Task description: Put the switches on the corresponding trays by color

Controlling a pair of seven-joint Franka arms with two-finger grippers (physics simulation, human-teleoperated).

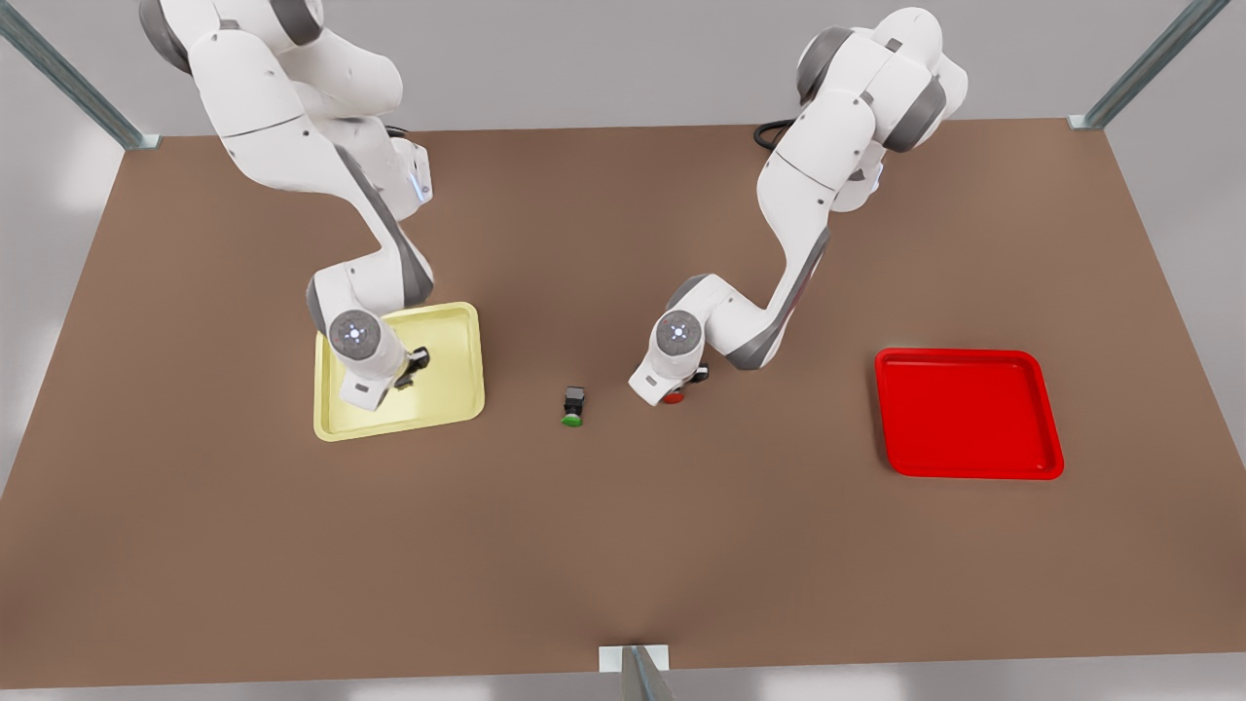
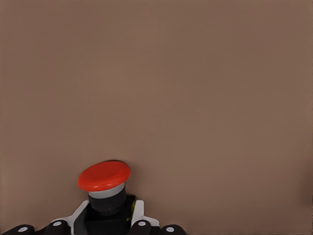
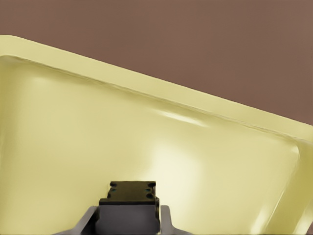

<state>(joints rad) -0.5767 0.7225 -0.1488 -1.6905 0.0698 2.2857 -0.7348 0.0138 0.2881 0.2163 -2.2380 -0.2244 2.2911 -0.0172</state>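
The red-capped switch (image 2: pixel 104 188) is clamped at its dark body between the fingers of the left gripper (image 1: pixel 672 392), low over the brown table (image 1: pixel 623 545) between the green-capped switch (image 1: pixel 573 404) and the red tray (image 1: pixel 1046 409). A dark boxy switch (image 3: pixel 128 198), its cap hidden, is gripped by the right gripper (image 1: pixel 407 375) just over the pale yellow tray (image 1: pixel 458 389).

Red-capped switch (image 1: pixel 674 397) largely hidden behind the left gripper (image 1: pixel 681 387); in the right wrist view the dark switch body (image 3: pixel 128 198) conceals its cap colour
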